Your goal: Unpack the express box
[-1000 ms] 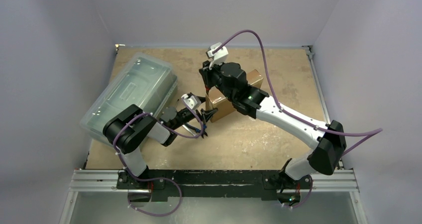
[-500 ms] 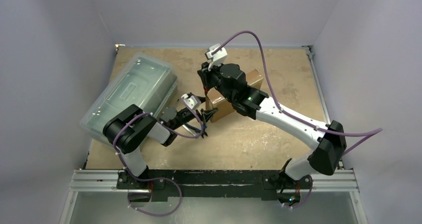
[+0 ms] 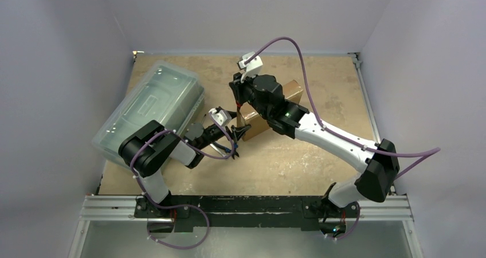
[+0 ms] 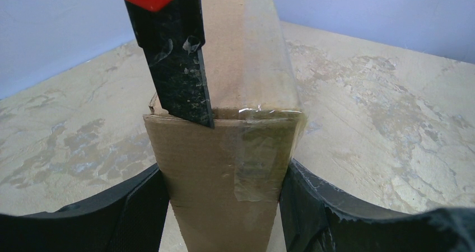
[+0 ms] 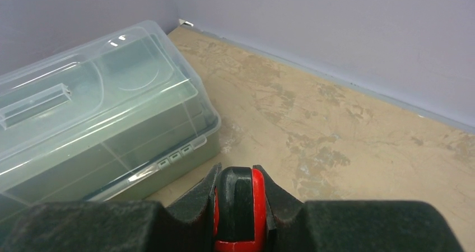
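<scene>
The express box (image 4: 224, 168) is brown cardboard with clear tape over its near end. It lies in the middle of the table (image 3: 275, 160), and the right arm hides much of the box (image 3: 295, 89) from above. My left gripper (image 4: 224, 207) is shut on the box's near end, one black finger (image 4: 131, 210) on each side. In the top view the left gripper (image 3: 238, 133) sits at the box's left end. My right gripper (image 5: 241, 187) is shut on a red-and-black cutter (image 5: 241, 213). The cutter (image 4: 173, 56) comes down from above, its black tip touching the box's top edge beside the tape. The right gripper (image 3: 239, 100) hangs above that end.
A large translucent greenish plastic bin (image 3: 152, 106) with its lid shut stands at the left of the table, close to the left arm. The bin (image 5: 84, 123) also fills the left of the right wrist view. Grey walls close in the table at the back and sides.
The right wrist with the cutter has shifted very slightly over the box's end. The left gripper and the box have stayed still.
</scene>
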Robot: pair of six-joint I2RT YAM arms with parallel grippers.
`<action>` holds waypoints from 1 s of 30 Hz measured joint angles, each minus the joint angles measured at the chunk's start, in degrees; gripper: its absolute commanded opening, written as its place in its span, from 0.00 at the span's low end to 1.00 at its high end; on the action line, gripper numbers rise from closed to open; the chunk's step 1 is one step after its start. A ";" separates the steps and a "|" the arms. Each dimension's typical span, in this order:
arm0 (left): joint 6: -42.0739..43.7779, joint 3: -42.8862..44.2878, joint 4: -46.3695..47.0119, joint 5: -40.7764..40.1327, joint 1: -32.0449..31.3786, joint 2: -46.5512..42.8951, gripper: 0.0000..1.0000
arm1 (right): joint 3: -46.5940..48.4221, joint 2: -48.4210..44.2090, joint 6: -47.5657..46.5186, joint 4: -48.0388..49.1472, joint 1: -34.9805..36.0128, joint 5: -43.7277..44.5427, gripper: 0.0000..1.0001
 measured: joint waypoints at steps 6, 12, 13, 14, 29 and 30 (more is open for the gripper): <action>0.00 0.00 0.02 0.00 0.00 0.00 0.37 | -0.15 0.00 -0.11 0.02 0.00 1.27 0.00; -0.02 0.00 0.00 0.00 0.00 0.00 0.36 | -0.15 -0.02 -0.15 0.00 0.02 1.42 0.00; -0.02 0.00 0.02 0.00 0.00 0.00 0.36 | -0.15 -0.02 -0.15 0.00 0.02 1.42 0.00; -0.02 0.00 0.02 0.00 0.00 0.00 0.36 | -0.15 -0.07 -0.15 0.00 0.02 1.42 0.00; -0.02 0.02 0.02 0.00 0.00 0.00 0.35 | -0.31 -1.88 -0.09 -0.04 0.02 1.25 0.00; -0.04 0.00 0.00 0.00 0.00 0.00 0.35 | -0.44 -1.88 -0.09 -0.04 0.02 1.29 0.00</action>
